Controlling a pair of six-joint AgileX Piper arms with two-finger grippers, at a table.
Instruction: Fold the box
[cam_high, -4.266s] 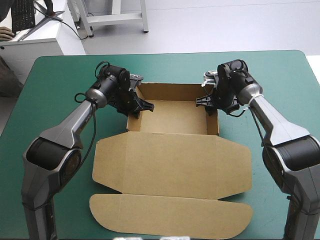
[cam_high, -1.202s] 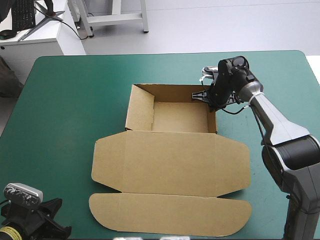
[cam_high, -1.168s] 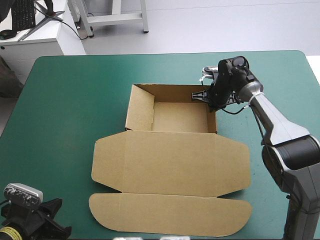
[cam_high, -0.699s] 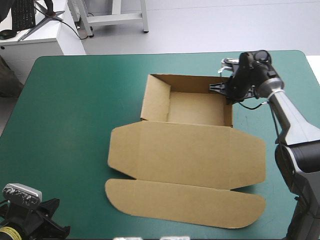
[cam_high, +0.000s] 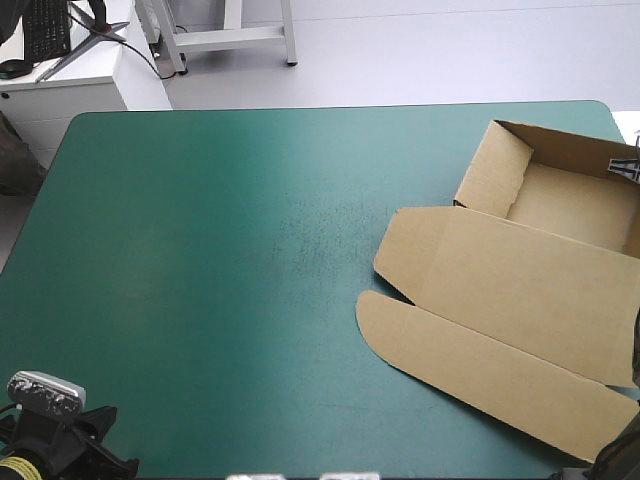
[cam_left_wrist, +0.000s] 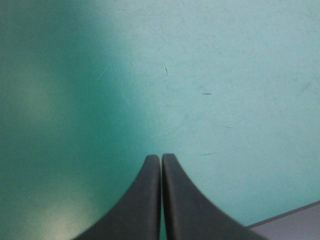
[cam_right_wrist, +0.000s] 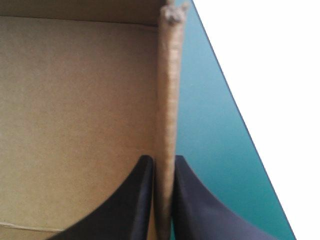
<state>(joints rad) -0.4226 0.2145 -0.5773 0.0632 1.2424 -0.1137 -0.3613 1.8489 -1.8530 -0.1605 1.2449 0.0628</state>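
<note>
The box (cam_high: 510, 290) is plain brown board, set up as an open tray (cam_high: 570, 205) with its lid (cam_high: 500, 280) lying flat. It sits on the right part of the table (cam_high: 200, 250), turned at an angle. The tray is toward the far right corner, and the box's right side runs past the high view's right edge. The tray's left wall and far wall stand upright, and its floor is bare. The lid spreads from the tray toward the near edge and has an angled corner on its left. It ends in 1 long flap (cam_high: 480, 365) with a rounded left end, joined along a crease and flat on the teal-green cover (cam_high: 150, 300).

The right gripper (cam_right_wrist: 163, 162) pinches 1 upright wall (cam_right_wrist: 167, 100) of the tray. Its 2 black fingers are pressed to either side of the board's thin edge, 1 inside the tray and 1 outside. A narrow strip of cover lies just outside this wall, and then the table's edge.

The left gripper (cam_left_wrist: 161, 157) has its 2 fingers closed tip to tip with nothing between them. It is over bare cover near the table's near left corner, well apart from the box.
</note>
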